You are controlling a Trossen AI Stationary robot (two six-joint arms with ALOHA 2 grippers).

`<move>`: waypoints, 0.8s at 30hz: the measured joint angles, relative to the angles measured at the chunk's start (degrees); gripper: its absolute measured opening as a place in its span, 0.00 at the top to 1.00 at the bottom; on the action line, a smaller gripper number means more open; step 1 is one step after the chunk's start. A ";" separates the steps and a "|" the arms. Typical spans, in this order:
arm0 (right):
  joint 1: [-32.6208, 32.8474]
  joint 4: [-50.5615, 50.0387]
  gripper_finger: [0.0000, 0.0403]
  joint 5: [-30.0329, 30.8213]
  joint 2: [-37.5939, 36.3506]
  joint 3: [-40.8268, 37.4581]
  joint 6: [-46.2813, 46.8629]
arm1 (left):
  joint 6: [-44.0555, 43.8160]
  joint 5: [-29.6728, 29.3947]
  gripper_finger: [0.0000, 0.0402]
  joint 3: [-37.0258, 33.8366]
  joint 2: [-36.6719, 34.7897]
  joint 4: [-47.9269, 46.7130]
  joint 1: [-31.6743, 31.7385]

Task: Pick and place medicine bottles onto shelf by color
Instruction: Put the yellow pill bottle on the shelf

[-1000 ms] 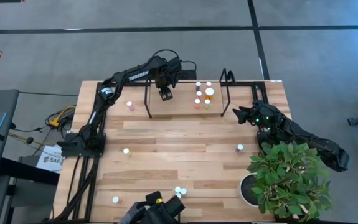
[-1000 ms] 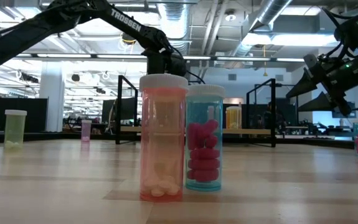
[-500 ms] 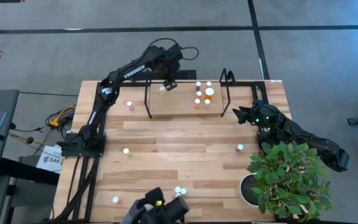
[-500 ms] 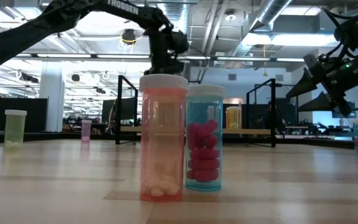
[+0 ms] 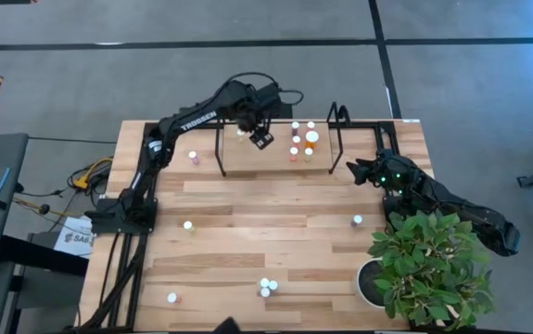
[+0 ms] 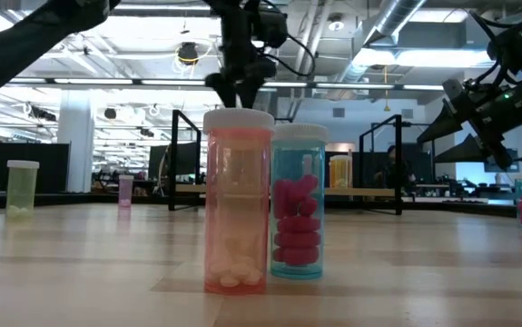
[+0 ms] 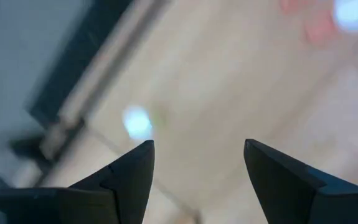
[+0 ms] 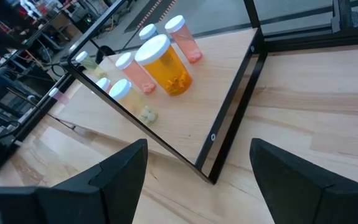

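The shelf (image 5: 247, 160) stands at the table's far edge, a light board in a black tube frame with two hoops. Several white-capped bottles (image 5: 303, 139) stand on its right part, and one (image 5: 241, 131) stands alone on its left part. My left gripper (image 5: 262, 139) hovers over the shelf, just right of that lone bottle, open and empty (image 7: 197, 146). My right gripper (image 5: 354, 170) waits by the shelf's right end, open and empty (image 8: 198, 149). Loose bottles stand on the table, among them a pink one (image 6: 238, 200) and a blue one (image 6: 299, 200) near the front edge.
Single bottles stand at the table's left (image 5: 193, 157), mid left (image 5: 188, 224), right (image 5: 357, 221) and front left (image 5: 171, 298). A potted plant (image 5: 428, 264) fills the near right corner beside my right arm. The shelf's black hoops (image 5: 220, 148) rise above the board.
My left gripper has risen and gone toward the table's right edge over the shelf. A white-capped bottle now stands uncovered on the shelf's left part. A dark object at the table's near edge has gone out of view.
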 joint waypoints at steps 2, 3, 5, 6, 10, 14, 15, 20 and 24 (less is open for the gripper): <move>0.00 0.00 0.24 0.00 0.06 0.00 0.00 | -2.83 3.25 0.41 0.15 -0.69 -3.27 -0.42; 0.02 -0.02 0.24 0.00 0.02 0.00 0.00 | -3.89 4.97 0.41 -0.02 -1.32 -2.89 -0.44; 0.00 0.03 0.24 0.01 0.02 0.00 0.00 | -6.11 6.79 0.42 -0.96 -3.04 -2.86 -0.71; 0.02 -0.03 0.24 0.00 0.02 0.00 0.00 | -6.67 7.79 0.43 -1.17 -4.09 -3.17 -0.91; 0.00 -0.02 0.24 0.00 0.02 0.00 0.00 | -10.20 8.87 0.50 -4.32 -9.78 -2.94 -4.03; 0.00 -0.01 0.24 0.00 0.02 0.00 0.00 | -15.52 7.69 0.59 -14.95 -17.04 -2.72 -10.88; 0.02 0.00 0.24 0.00 0.02 0.00 0.00 | -17.54 6.91 0.62 -18.62 -19.34 -2.82 -13.03; 0.00 -0.02 0.24 0.00 0.02 0.00 0.00 | -32.41 5.94 0.73 -37.42 -29.34 -2.25 -24.04; 0.00 -0.02 0.24 0.00 0.02 0.00 0.00 | -46.20 6.23 0.78 -49.56 -35.66 0.07 -30.60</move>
